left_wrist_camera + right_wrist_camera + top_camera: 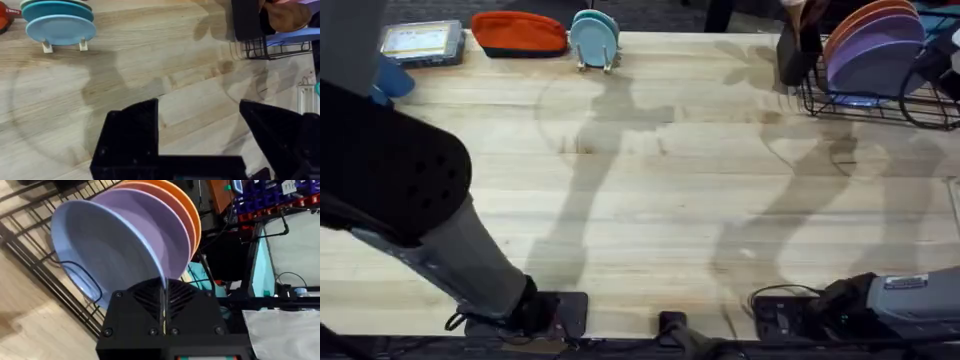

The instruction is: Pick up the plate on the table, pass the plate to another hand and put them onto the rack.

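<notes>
Well, this looks like it's nearly finished. The plate (85, 250) is off the counter (650, 200) and standing on edge in the rack (880, 108), up at about 1 o'clock in the overhead view. It's the front one in the row, with a lavender plate, a salmon-red plate and an orange plate (187, 215) slotted behind it.

The right tool (163, 305) is at the rack with its fingers pressed together. The plate's rim runs straight down into the slit between them, so I read it as clamped on that rim.

The left tool (200, 125) has its fingers wide apart with nothing in them. It hangs over bare counter, well apart from the rack.

So pickup and handover look done to me, and the plate seems seated in a slot, or very close to it. What's left, I reckon, is for the right tool to let go and back out without dragging the plate or bumping the 3 behind it.
</notes>
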Action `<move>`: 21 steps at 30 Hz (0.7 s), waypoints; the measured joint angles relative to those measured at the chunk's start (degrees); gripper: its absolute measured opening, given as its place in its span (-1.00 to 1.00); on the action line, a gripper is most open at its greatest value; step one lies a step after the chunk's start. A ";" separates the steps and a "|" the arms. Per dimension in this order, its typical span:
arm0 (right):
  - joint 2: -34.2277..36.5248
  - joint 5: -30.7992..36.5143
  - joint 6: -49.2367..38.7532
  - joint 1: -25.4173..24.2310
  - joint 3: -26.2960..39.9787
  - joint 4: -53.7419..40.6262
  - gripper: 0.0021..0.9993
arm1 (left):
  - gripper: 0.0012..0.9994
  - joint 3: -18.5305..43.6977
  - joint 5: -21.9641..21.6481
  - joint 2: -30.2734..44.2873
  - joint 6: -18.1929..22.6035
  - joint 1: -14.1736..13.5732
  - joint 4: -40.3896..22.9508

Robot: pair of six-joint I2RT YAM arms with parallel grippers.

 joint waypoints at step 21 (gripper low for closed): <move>0.85 0.38 3.97 0.46 0.00 -1.16 1.00 | 0.99 0.00 0.00 0.00 0.00 0.00 0.00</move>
